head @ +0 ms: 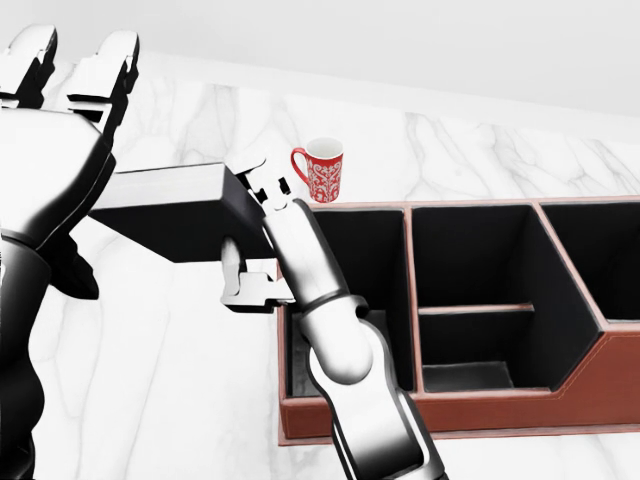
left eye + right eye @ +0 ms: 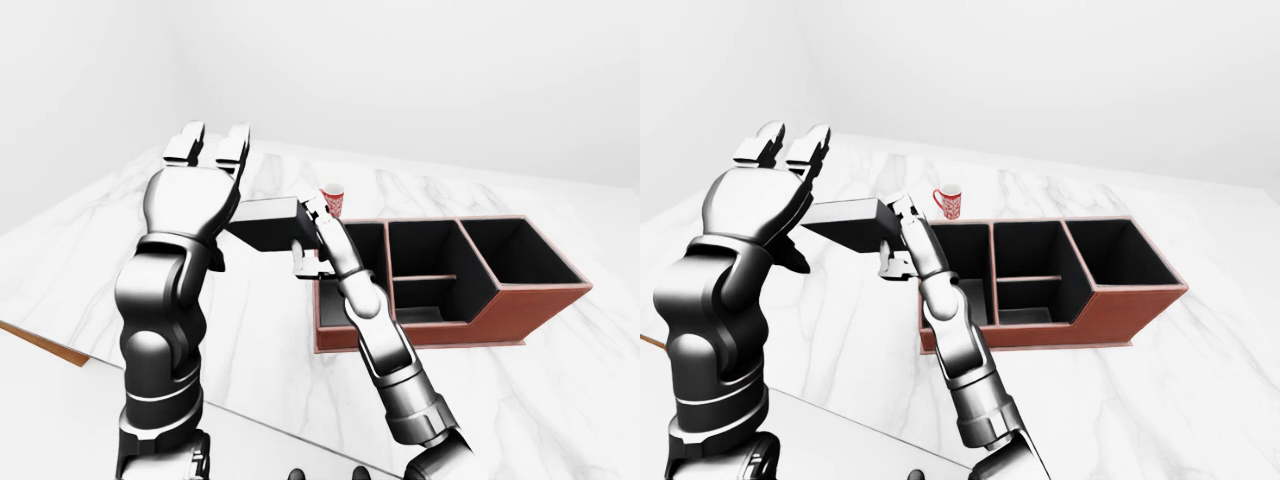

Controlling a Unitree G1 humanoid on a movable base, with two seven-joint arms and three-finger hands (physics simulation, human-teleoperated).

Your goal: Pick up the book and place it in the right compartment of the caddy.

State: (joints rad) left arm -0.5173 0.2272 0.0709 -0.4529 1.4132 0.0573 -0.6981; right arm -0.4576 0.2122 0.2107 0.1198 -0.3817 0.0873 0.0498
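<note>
Aloft, right robot hand (image 1: 262,240) grips book (image 1: 175,212) — left robot hand (image 2: 765,190) open.

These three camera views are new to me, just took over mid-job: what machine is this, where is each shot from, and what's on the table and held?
It is a simulated humanoid robot, and all three views come from cameras on its head, looking over its own arms. The right hand grips a dark book, lifted off the white marble table. The left hand is raised beside the book, fingers open. On the table sits a brown caddy with dark compartments, all apparently empty. A red patterned mug stands just beyond it.
</note>
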